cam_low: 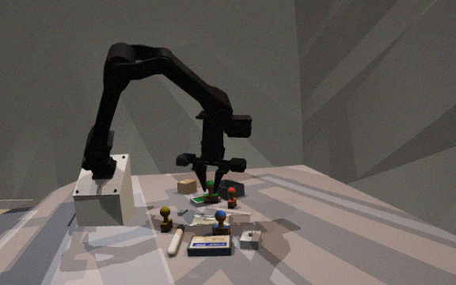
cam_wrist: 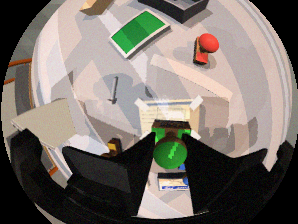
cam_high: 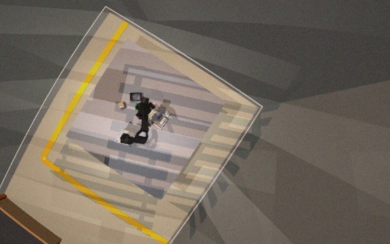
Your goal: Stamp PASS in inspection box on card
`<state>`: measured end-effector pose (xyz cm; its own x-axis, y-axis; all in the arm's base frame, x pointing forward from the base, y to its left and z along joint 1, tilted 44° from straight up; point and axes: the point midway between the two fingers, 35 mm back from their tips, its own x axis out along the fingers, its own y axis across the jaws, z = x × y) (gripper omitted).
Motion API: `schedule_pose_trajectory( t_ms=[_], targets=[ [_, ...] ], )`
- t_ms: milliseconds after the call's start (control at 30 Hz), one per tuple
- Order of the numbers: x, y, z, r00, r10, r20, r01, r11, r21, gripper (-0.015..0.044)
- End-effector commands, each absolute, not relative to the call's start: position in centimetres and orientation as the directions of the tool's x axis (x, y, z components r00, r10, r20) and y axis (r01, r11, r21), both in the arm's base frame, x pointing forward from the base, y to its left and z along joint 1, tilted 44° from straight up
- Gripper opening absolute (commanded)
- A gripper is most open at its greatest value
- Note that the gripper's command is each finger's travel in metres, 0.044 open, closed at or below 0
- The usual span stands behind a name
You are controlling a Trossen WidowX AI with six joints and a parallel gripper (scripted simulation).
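Observation:
My gripper is shut on the green-knobbed stamp, which hangs upright with its dark base down, above the bench. In the wrist view the base covers the middle of the card, a cream sheet with white tape at its corners. Its lower part is hidden, and no clear print can be made out. The green ink pad lies beyond the card. The lettering under the stamp is not visible.
A red stamp, yellow stamp and blue stamp stand around the card. A dark tray, tan block, pale strip, pale rod, blue-labelled box and grey block lie about.

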<state>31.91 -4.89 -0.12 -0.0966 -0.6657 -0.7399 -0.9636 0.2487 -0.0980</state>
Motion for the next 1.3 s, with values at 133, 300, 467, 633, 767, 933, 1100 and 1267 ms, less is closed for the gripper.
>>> schedule_pose_trajectory(
  t_ms=[133, 300, 467, 633, 767, 933, 1100, 1267],
  targets=[
    [31.9, -4.0, 0.8, -0.097, -0.663, -0.743, -0.962, 0.254, -0.101, 0.0],
    [31.8, -3.5, 1.2, -0.097, -0.662, -0.743, -0.962, 0.254, -0.101, 0.0],
    [30.3, -1.1, -0.7, -0.093, -0.653, -0.751, -0.963, 0.251, -0.1, 0.0],
    [28.2, 1.3, -2.7, -0.092, -0.647, -0.757, -0.963, 0.251, -0.098, 0.0],
    [26.3, 2.8, -4.2, -0.093, -0.644, -0.759, -0.963, 0.251, -0.096, 0.0],
    [23.7, 4.4, -5.8, -0.095, -0.646, -0.757, -0.963, 0.253, -0.095, 0.0],
    [20.9, 5.5, -7.2, -0.099, -0.652, -0.752, -0.962, 0.256, -0.096, 0.0],
    [19.4, 5.8, -7.8, -0.1, -0.657, -0.747, -0.961, 0.257, -0.097, 0.0]
  ],
)
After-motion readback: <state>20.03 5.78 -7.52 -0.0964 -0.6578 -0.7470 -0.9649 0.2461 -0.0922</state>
